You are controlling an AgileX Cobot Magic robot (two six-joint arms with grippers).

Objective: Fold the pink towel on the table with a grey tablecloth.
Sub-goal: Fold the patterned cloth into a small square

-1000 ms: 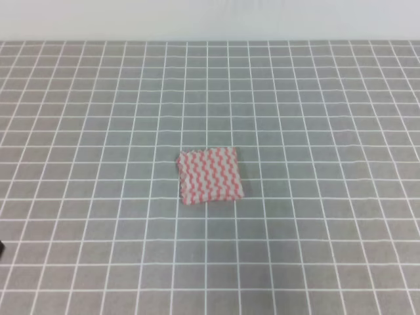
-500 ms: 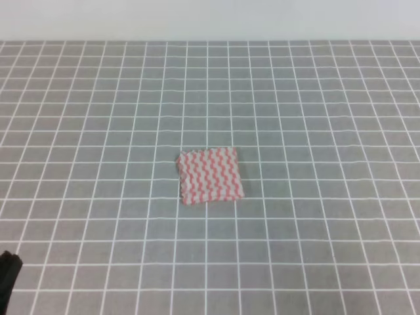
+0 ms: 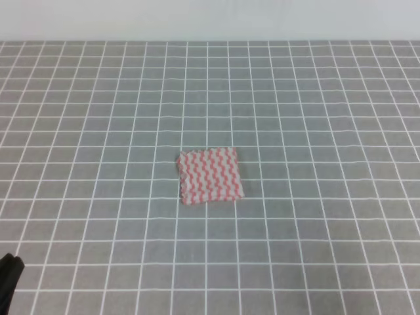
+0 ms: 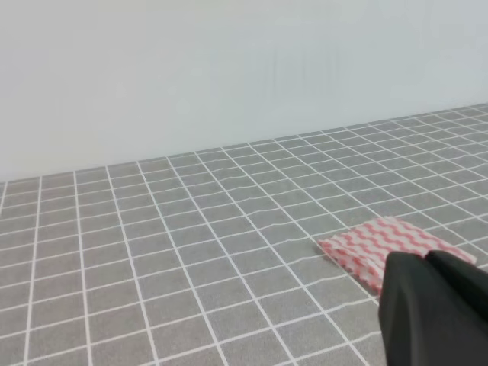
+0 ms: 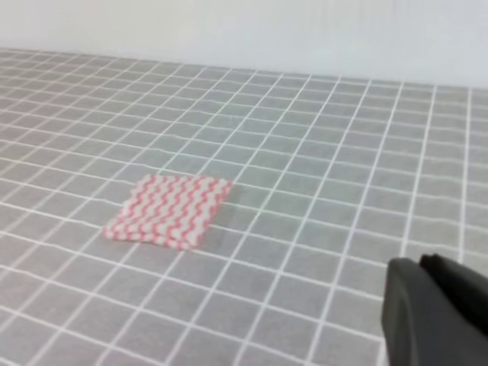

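The pink towel (image 3: pixel 210 176) lies flat near the middle of the table with a grey tablecloth (image 3: pixel 315 118), as a small square about two grid squares wide. It also shows in the left wrist view (image 4: pixel 385 240) and the right wrist view (image 5: pixel 169 210), where its near edge looks layered. My left gripper (image 4: pixel 425 259) is a dark block with its fingers pressed together, holding nothing, short of the towel. Only its tip (image 3: pixel 8 279) shows in the high view's bottom left corner. My right gripper (image 5: pixel 419 263) is likewise shut and empty, well right of the towel.
A pale wall (image 3: pixel 210 20) runs along the far edge of the grid-printed cloth. Nothing but the towel lies on the cloth in any view.
A dark part of my left arm has come further into the bottom left corner of the high view. The towel has not moved.
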